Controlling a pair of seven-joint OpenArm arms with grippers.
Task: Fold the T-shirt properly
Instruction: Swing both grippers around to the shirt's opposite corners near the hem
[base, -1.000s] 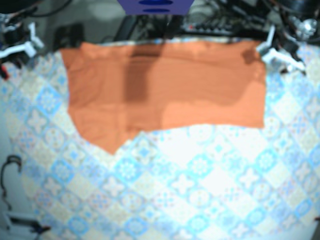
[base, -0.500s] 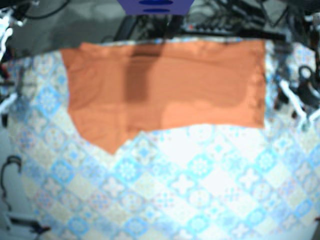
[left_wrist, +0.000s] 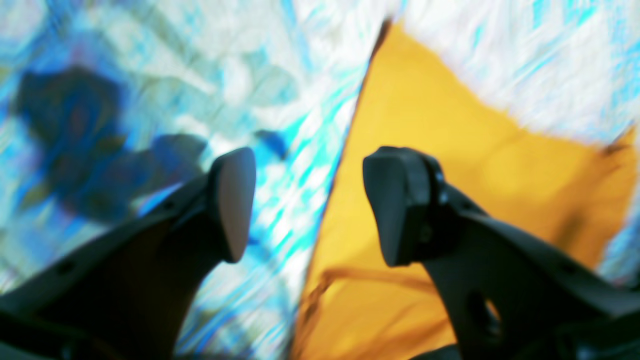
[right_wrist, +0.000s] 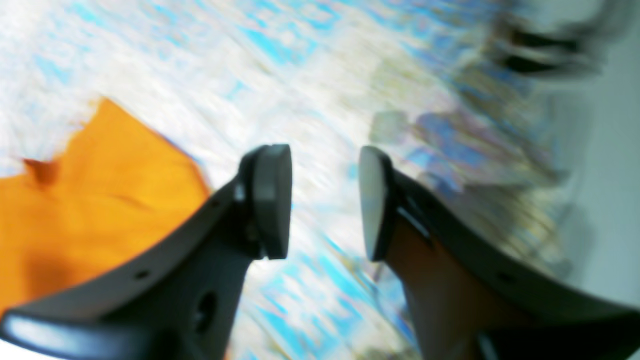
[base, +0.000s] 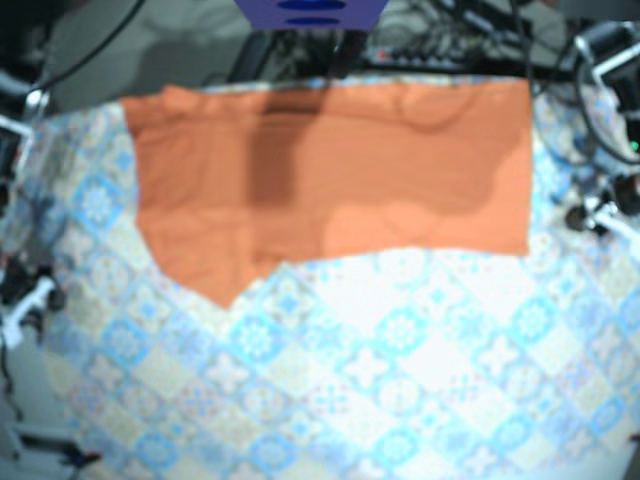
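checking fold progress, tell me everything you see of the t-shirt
The T-shirt is orange cloth, lying flat as a wide band across the far half of the patterned tablecloth. A lighter patch by its near edge suggests overlapping layers. That edge is straight except one corner pointing nearer on the view's left. Nothing else touches it.

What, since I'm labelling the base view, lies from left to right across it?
At the left edge the right gripper → orange T-shirt on the patterned tablecloth → left gripper at the right edge.

Orange T-shirt, folded, flat
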